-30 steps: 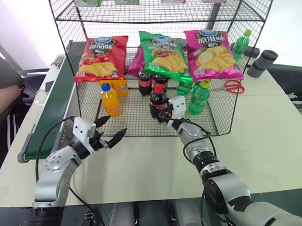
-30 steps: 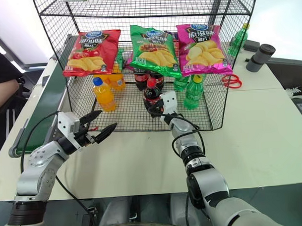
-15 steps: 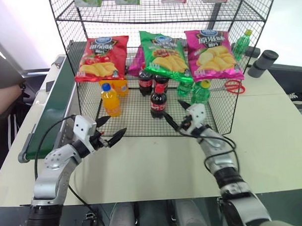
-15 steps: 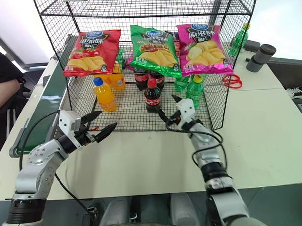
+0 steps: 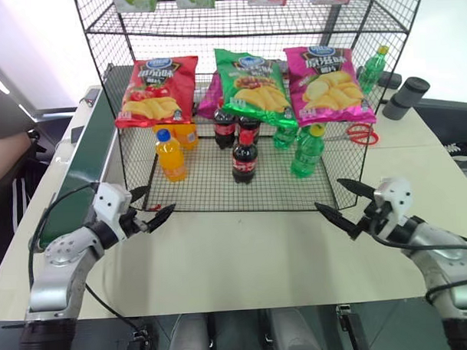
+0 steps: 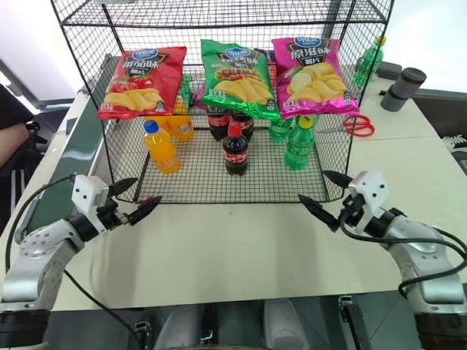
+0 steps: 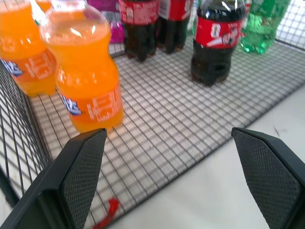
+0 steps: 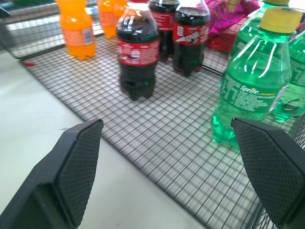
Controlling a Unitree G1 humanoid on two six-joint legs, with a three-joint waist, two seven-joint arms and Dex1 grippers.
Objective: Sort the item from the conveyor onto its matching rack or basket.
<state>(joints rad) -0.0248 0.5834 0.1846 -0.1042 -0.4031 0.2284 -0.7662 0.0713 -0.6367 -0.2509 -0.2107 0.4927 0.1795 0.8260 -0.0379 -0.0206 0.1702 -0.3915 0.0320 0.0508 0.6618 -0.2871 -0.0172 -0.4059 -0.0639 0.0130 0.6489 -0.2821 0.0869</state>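
- Right gripper [image 5: 347, 201]: jaws spread wide, nothing between them. It hangs over the bare white table [image 5: 244, 251], in front of the basket's right corner and apart from the mesh.
- Left gripper [image 5: 149, 209]: jaws likewise wide apart and empty. It hovers just outside the basket's front left corner, close beside the near end of the conveyor [image 5: 84, 172].
- Cola bottle [image 5: 245, 154]: upright on the grid floor of the black wire basket [image 5: 219, 192], near the front middle. 2 more cola bottles [image 5: 235, 125] stand just behind it, so it sits with its own kind. Neither gripper touches it.
- Neighbours inside: 1 orange soda bottle [image 5: 170, 154] to the left with another behind it, green bottles [image 5: 307, 151] to the right. 3 chip bags [image 5: 246, 86] rest on the rack's shelf above.
- Step in hand, as you'd read it: placement looks done. The bottle stands free in the matching basket and both arms are clear of it.
- Conveyor: the visible stretch of green belt carries no item.
- Next move: nothing to grasp yet. Keep both jaws spread, hold the arms clear of the mesh, and watch the belt for another item on the left gripper's side.
- Caution: the left fingertips sit near the basket's front wire. Mind snagging if you swing toward the belt.
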